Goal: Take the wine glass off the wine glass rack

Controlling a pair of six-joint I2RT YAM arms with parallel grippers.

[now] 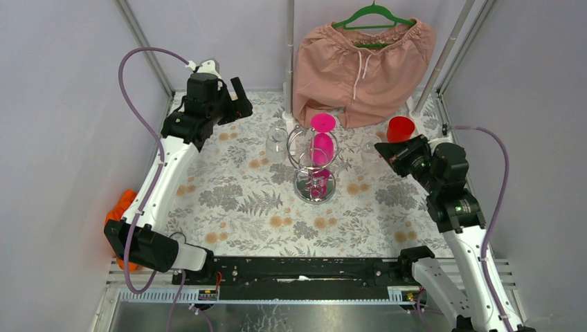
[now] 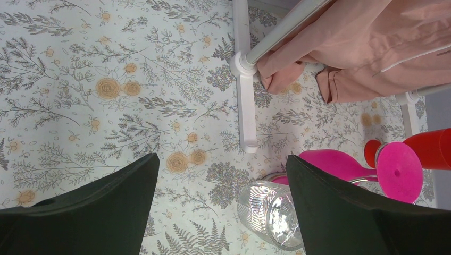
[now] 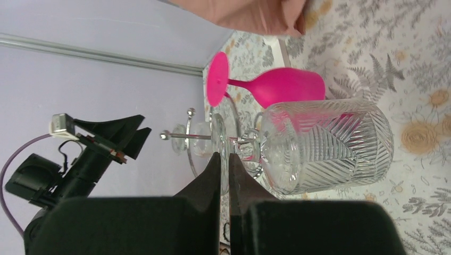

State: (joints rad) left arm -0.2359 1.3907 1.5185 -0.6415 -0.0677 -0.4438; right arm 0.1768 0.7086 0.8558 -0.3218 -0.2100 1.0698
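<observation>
Floral tablecloth (image 1: 228, 200), wine glass rack (image 1: 315, 187) mid-table, left gripper (image 2: 222, 162) wide near back edge, right gripper (image 3: 224, 158) pinching wine glass (image 3: 330, 143)

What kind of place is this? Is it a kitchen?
Probably a robot practice booth, not a kitchen: a left arm and right arm fixed at the table edge, plain grey walls, and a wine glass rack.
</observation>
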